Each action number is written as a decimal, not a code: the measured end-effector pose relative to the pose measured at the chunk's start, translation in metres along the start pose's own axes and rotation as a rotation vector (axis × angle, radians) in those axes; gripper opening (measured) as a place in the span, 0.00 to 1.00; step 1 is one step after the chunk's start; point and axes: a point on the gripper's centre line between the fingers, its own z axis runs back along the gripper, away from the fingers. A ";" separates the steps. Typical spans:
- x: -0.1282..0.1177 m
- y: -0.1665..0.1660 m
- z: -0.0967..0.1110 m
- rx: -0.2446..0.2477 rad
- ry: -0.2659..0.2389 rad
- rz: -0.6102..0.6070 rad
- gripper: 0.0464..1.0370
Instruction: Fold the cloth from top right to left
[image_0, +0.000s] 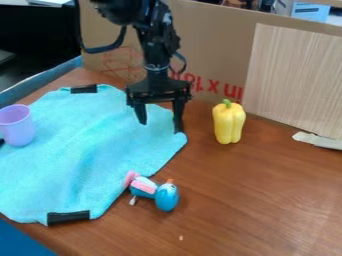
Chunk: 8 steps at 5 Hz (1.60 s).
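The black gripper (160, 128) hangs over the top right part of the blue cloth (83, 150), its two fingers spread apart and pointing down. Its right finger comes down near the cloth's right edge; whether it touches the cloth I cannot tell. Most of the cloth lies spread on the left of the brown table, with black strips at its top left and its bottom edge. Nothing shows between the fingers except cloth and table behind them.
A purple cup (18, 126) stands on the cloth's left side. A yellow pepper (228, 122) stands right of the gripper. A blue and pink toy (153, 191) lies by the cloth's lower right edge. Cardboard (217, 50) and a wooden board (297, 80) wall off the back.
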 end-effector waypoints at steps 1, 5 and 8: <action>0.000 -0.004 0.001 -0.017 0.002 -0.005 0.96; -0.005 -0.019 -0.010 -0.019 0.055 -0.038 0.60; -0.002 -0.010 -0.012 -0.018 0.075 -0.016 0.03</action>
